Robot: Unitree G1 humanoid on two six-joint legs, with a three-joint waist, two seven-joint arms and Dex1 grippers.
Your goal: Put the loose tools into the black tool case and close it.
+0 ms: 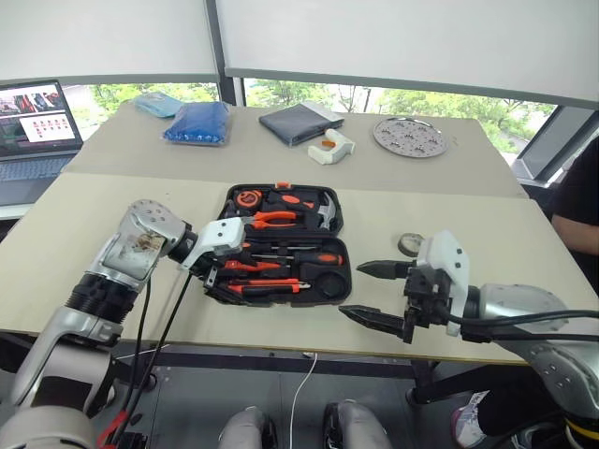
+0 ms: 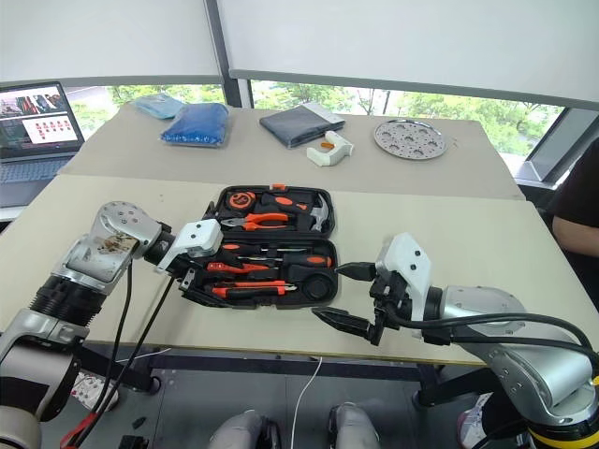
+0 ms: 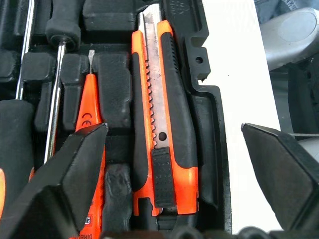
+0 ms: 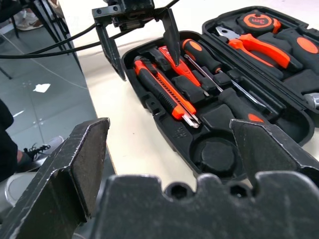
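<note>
- Two grippers flank the open black tool case [image 1: 281, 245], which lies near the front edge of the table [image 1: 84, 253] with its lid laid flat on the far side.
- On the left, the left gripper [image 4: 142, 42] hangs over the case's near-left corner, fingers spread wide and holding nothing; one finger stands over the small orange screwdriver [image 3: 89, 114], the other outside the case wall over the bare table.
- Between those fingers the orange-and-black knife-like tool [image 3: 162, 124] lies in its recess along the near edge of the case, apparently seated.
- Further right in the near half, two screwdrivers with black-and-orange handles [image 4: 209, 62] lie in their slots; the far half holds pliers [image 1: 273, 219], a tape measure [image 1: 248, 198] and a hammer [image 1: 326, 213].
- No orange-and-black tool shows loose on the table around the case, but a roll of tape still lies loose by the right gripper, so the loading step isn't finished, and the step in hand appears to be the release of the knife-like tool.
- On the right, the right gripper [image 1: 372, 293] hovers just off the case's near-right corner, fingers fully apart and empty.
- Next the left gripper would need to lift clear of the near half, since a finger left inside would block the lid.
- Closing, once the roll of tape is in too, calls for getting under the far edge of the lid, swinging it toward the near side over the tools, and pressing it until the orange latch [image 1: 278, 185] catches; any tool sitting proud of its recess could stop that.
</note>
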